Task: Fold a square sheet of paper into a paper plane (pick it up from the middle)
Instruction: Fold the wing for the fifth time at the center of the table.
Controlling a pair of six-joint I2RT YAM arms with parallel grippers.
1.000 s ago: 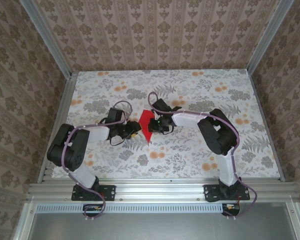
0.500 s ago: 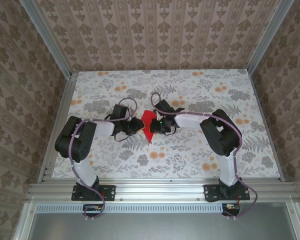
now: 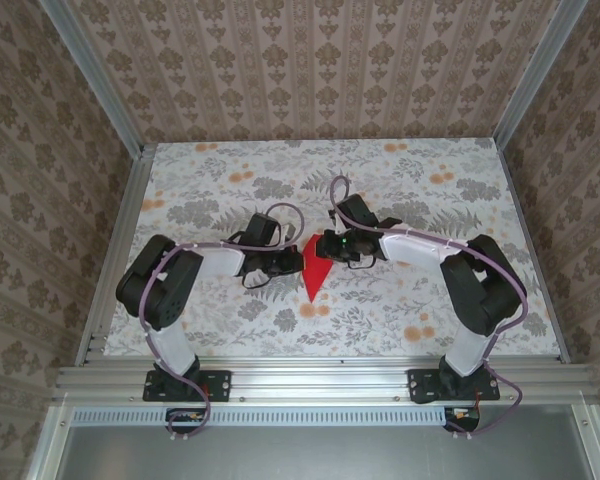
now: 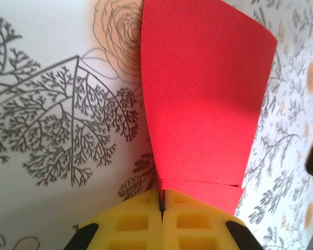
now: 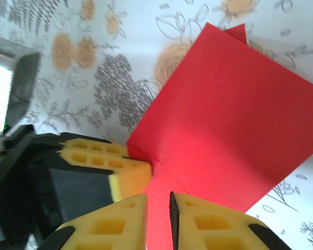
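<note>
The red sheet of paper (image 3: pixel 316 278) is folded and creased, with a pointed tip toward the near edge, and sits mid-table between the two arms. My left gripper (image 3: pixel 298 262) is at its left side. In the left wrist view that gripper (image 4: pixel 161 200) is shut on the lower edge of the paper (image 4: pixel 203 94), yellow pads pressed together. My right gripper (image 3: pixel 327 247) is at the paper's far right. In the right wrist view its jaws (image 5: pixel 159 200) are slightly open over a fold of the paper (image 5: pixel 224 120), and the left gripper's fingers (image 5: pixel 120 166) pinch the same corner beside it.
The floral tablecloth (image 3: pixel 400 180) covers the table. Aluminium rails (image 3: pixel 115 250) run along the sides and the near edge, with patterned walls behind. Both arms' grippers reach inward to the middle; cables loop over the wrists.
Both arms have shifted to the right with the paper. The left gripper has come up to the sheet and closed on its edge. The paper's tip now points toward the near edge.
</note>
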